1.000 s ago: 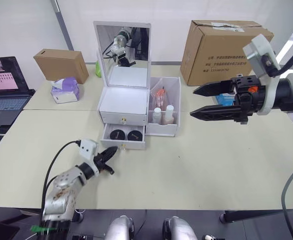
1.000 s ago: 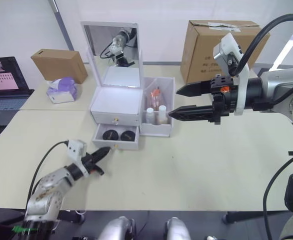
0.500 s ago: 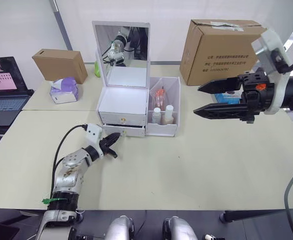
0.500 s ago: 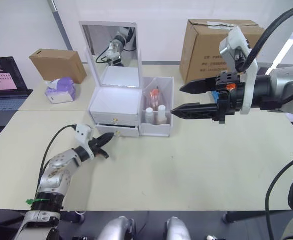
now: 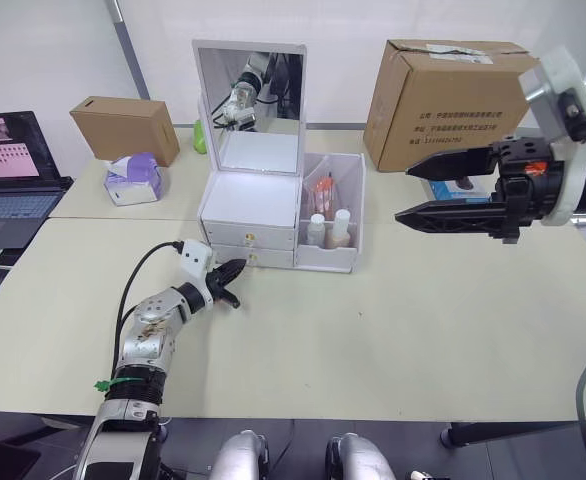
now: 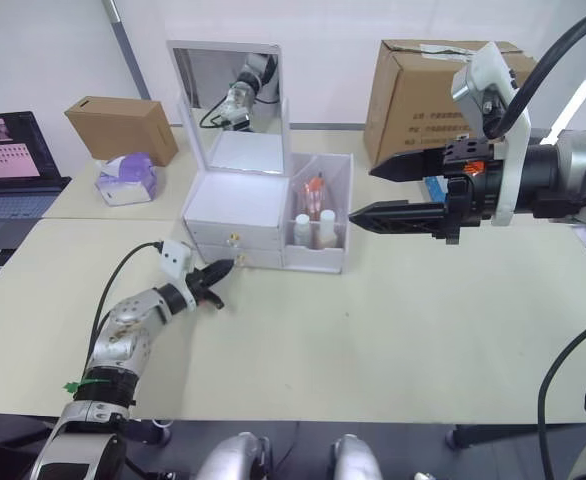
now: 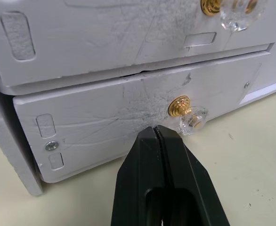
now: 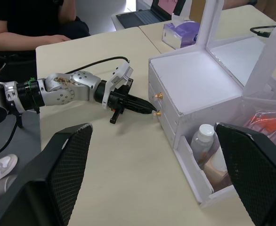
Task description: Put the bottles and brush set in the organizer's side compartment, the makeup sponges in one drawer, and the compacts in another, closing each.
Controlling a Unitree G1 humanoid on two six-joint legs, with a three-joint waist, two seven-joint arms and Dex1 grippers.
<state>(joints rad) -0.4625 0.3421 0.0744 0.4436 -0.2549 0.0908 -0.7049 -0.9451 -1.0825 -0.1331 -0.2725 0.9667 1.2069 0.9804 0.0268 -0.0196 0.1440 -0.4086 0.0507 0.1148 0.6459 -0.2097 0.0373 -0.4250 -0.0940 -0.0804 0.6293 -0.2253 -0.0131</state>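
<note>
Left gripper (image 7: 157, 134): two black fingers pressed together, no gap between the tips, which meet the lower drawer (image 7: 128, 127) face just beside its knob.
Lower drawer knob (image 7: 187, 115): gold base, clear crystal head, at 2 o'clock from the fingertips.
Upper drawer knob (image 7: 227, 7): same make, at 1 o'clock.
Table (image 7: 251, 155): cream surface below the organizer.

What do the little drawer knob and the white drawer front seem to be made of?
The drawer knob looks like clear glass or acrylic on a shiny gold-coloured metal base: it is see-through and faceted. The drawer front looks like white-painted wood or board with a matte finish: the paint shows fine cracks and scuffs.
</note>
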